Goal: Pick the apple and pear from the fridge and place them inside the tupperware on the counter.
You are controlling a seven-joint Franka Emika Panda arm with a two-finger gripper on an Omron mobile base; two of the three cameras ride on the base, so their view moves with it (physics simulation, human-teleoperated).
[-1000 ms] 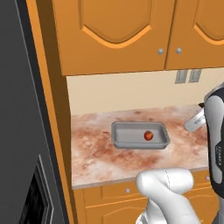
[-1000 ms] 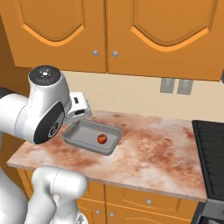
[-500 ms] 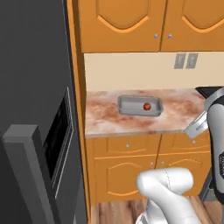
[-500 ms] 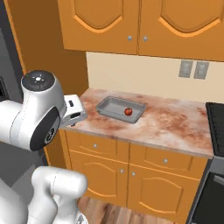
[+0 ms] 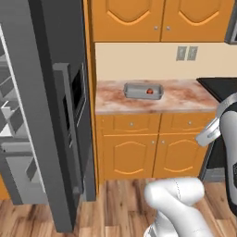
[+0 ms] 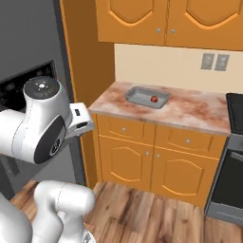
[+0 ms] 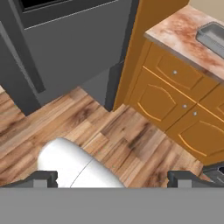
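Observation:
The apple (image 5: 149, 91) (image 6: 154, 98) lies in the right part of the grey tupperware (image 5: 139, 90) (image 6: 142, 96) (image 7: 213, 37) on the counter (image 5: 185, 99) (image 6: 190, 108) (image 7: 173, 30). The pear is out of view. To the left stands the tall grey fridge (image 5: 55, 115) (image 6: 28, 57) (image 7: 65, 43); an open door at the far left shows white racks (image 5: 14, 115). My gripper (image 7: 113, 179) is open and empty, its tips wide apart. It hangs above the wooden floor, away from the counter, near the fridge's corner.
Orange lower cabinets (image 5: 139, 152) (image 6: 152, 156) (image 7: 175, 96) stand under the counter and upper ones (image 5: 157, 18) above it. A dark stove (image 5: 217, 85) (image 6: 235, 102) adjoins the counter on the right. Wall sockets (image 5: 186, 53) sit above it. Wooden floor (image 7: 109, 131) lies between me and the cabinets.
The base has backed away from the counter and shifted toward the fridge, so the whole scene has shifted. The apple stays in the tupperware. The gripper remains open.

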